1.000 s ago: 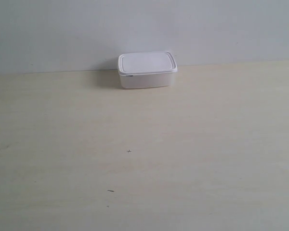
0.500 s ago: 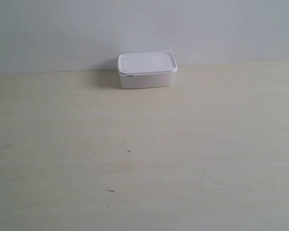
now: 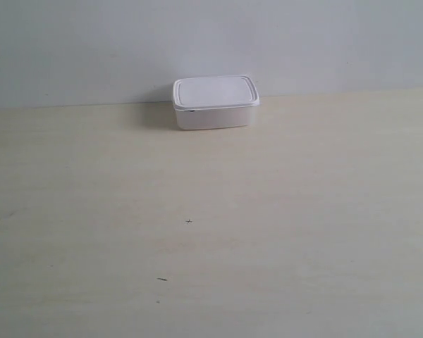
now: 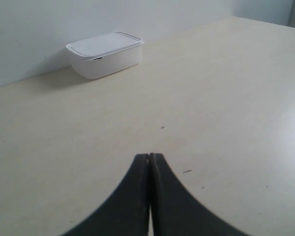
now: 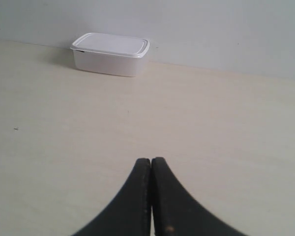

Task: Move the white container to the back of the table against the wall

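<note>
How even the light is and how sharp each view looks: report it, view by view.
Exterior view: soft, even light, no glare; the white container throws a faint shadow toward the view's left. Left wrist view: the shut left hand is a dark, soft-edged silhouette; the container reasonably sharp. Right wrist view: the same for the right hand.

1. Tabletop: pale cream, faint wood grain, flat and wide.
2. White container, lid on, sits upright at the rear edge, just beside the wall; contact unclear.
3. Tiny cross mark mid-surface; dark fleck nearer the camera, both well apart from the container.
</note>
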